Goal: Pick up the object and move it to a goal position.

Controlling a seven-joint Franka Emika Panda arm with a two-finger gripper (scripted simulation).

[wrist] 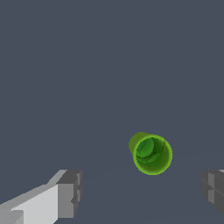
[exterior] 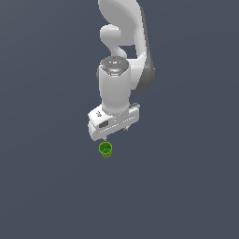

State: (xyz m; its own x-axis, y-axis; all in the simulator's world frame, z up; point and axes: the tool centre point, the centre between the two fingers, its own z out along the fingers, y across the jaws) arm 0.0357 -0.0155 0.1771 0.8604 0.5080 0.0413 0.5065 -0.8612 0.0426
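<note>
Grey floor, green cup (wrist: pixel 151 154) beyond open end effector (wrist: pixel 142 192)

No readable text, label, brand, number or sign is showing in either view.
</note>
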